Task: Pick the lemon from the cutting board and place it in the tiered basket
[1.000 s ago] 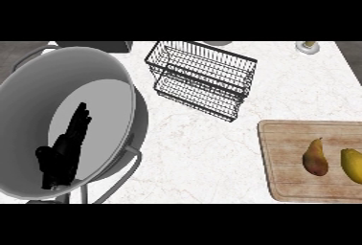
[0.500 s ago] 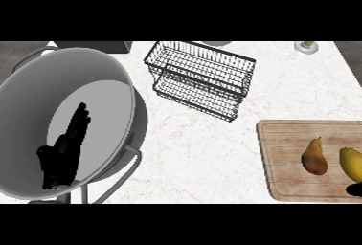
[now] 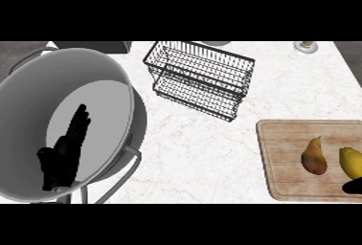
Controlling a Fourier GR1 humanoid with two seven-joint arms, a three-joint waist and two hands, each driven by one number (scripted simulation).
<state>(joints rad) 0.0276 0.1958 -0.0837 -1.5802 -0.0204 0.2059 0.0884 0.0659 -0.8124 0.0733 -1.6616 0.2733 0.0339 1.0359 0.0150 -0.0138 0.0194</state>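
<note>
Your white counter (image 3: 205,143) carries the wire basket (image 3: 199,79) near its back edge. The lemon (image 3: 351,161) lies at the board's (image 3: 286,162) right edge. Your right hand (image 3: 353,186) has just appeared beside it, fingers unclear; the left hand (image 3: 65,150) rests relaxed.

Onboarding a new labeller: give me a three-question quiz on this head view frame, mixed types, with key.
1. True or false: the lemon lies on the cutting board.
2. Multiple choice: what lies just left of the lemon? A) a pear B) a knife C) a cup
3. Fill in: the left robot hand, fingers straight, shows over the large grey ____.

Key
1. True; it is at the board's right end, partly cut by the view's edge.
2. A, the pear.
3. bowl. The tiered basket holds nothing visible, and something dark at the lower right edge may be the right robot hand.
</note>
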